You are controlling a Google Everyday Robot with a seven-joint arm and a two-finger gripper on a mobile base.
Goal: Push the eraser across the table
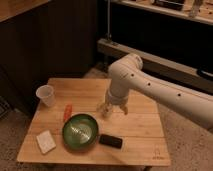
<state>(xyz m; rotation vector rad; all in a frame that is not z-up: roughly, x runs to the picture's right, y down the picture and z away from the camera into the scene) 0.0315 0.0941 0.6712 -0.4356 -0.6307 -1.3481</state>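
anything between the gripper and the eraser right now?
No. In the camera view only bare table planks lie between the gripper, over mid-table, and the eraser near the front edge. The green bowl sits beside the eraser, off that line.

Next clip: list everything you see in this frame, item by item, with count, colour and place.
table: 1, light wood, centre of view.
eraser: 1, black, lying flat by the table's near edge, just right of the bowl.
bowl: 1, green, near-left part of the table.
pad: 1, white, near-left corner, left of the bowl.
stick-like thing: 1, orange, just beyond the bowl's left rim.
cup: 1, whitish translucent, upright at the far-left corner.
arm: 1, white, reaching in from the right.
gripper: 1, pale, pointing down over the table's middle, beyond the eraser and apart from it, fingers spread, holding nothing.
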